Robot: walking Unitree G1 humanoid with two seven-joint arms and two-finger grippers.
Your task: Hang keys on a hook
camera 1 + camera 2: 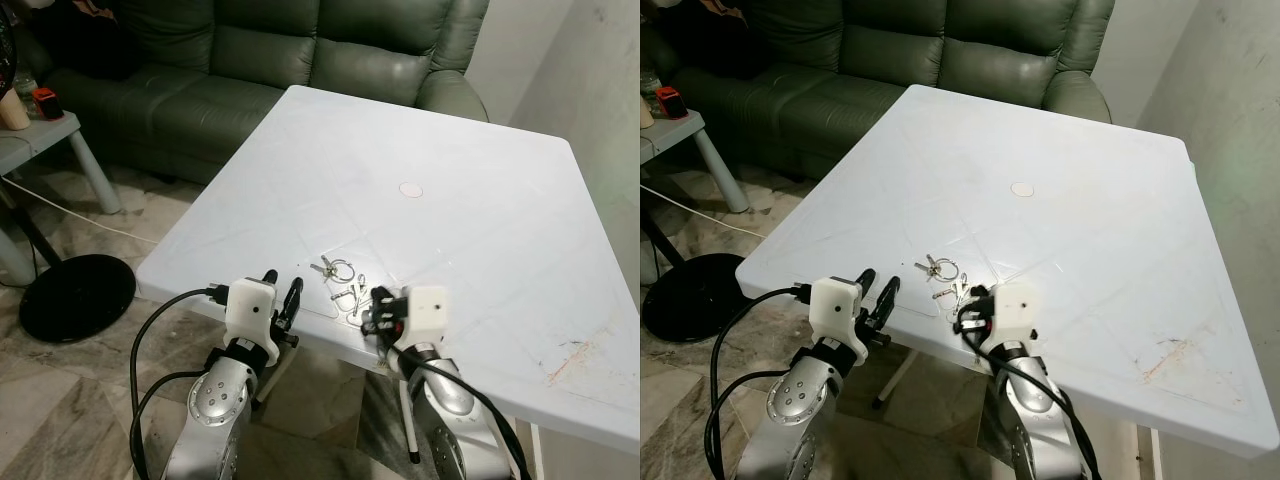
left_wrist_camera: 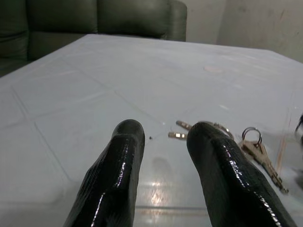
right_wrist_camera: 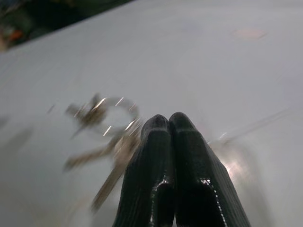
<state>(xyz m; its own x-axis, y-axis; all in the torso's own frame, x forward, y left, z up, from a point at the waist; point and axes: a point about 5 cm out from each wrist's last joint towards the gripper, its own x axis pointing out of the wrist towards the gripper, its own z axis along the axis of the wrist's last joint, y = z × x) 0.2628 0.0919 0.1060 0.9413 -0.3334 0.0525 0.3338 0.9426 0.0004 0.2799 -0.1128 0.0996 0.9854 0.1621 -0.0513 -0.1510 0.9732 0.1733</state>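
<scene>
The keys point(image 1: 342, 281) lie flat on the white table point(image 1: 480, 230), close to its near edge, between your two grippers. The right gripper point(image 1: 376, 308) is just beside them, on their near right, and its fingers are pressed together on nothing. The left gripper point(image 1: 282, 291) waits to their left, with its fingers apart.

You have a small loose bunch here: a few thin metal keys on rings. I judge it light, hard and slippery, and it will swing and rattle once lifted. It lies very low on a smooth top, so a flat key is difficult to pinch. Better take a ring where it stands a little above the surface.
</scene>
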